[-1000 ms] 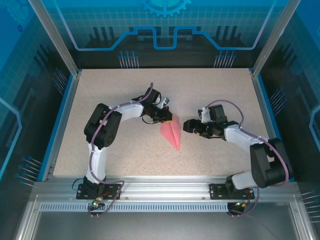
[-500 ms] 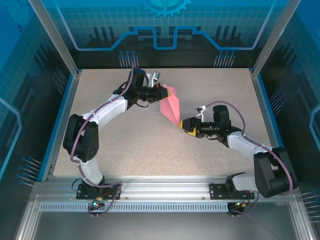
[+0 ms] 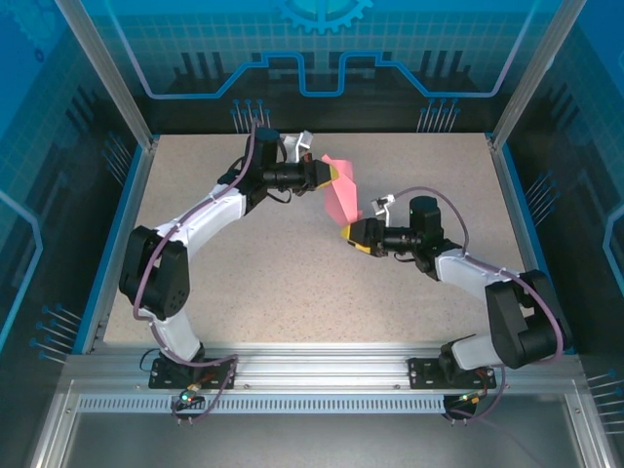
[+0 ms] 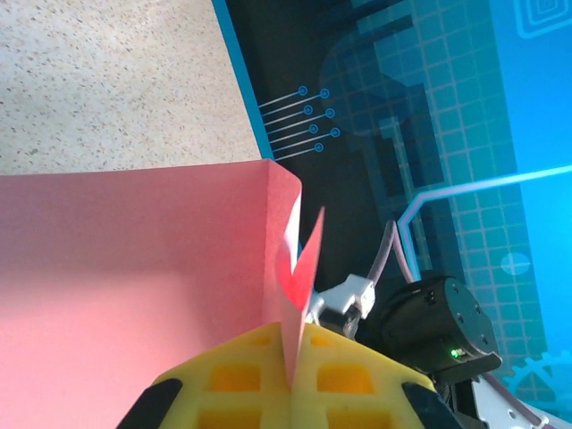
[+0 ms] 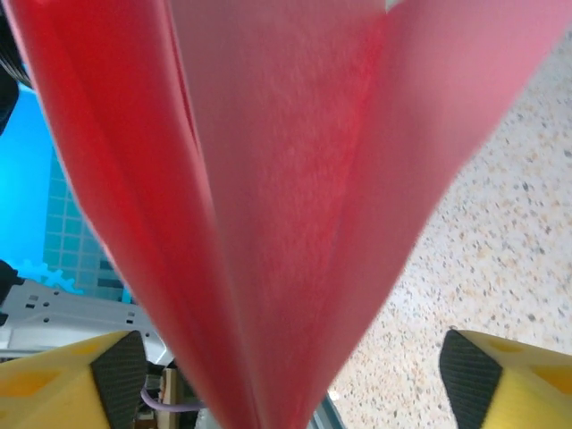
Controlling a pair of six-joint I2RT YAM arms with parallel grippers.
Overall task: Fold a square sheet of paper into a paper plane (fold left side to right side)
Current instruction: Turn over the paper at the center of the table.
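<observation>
Speckled beige tabletop [image 3: 244, 283] in a blue-lit enclosure, with a slim pink-red folded paper plane [image 3: 340, 200] held just above frame centre, long axis top to bottom, upper end pinched by the left gripper [image 3: 327, 175], lower tip between the right gripper's [image 3: 354, 234] spread yellow fingers [image 5: 505, 380].

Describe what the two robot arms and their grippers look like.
The left arm and right arm both have white links between bulky black joints, with a purplish-grey cable looping along each. The left gripper and right gripper have yellow fingers with black patches and square waffle recesses.
</observation>
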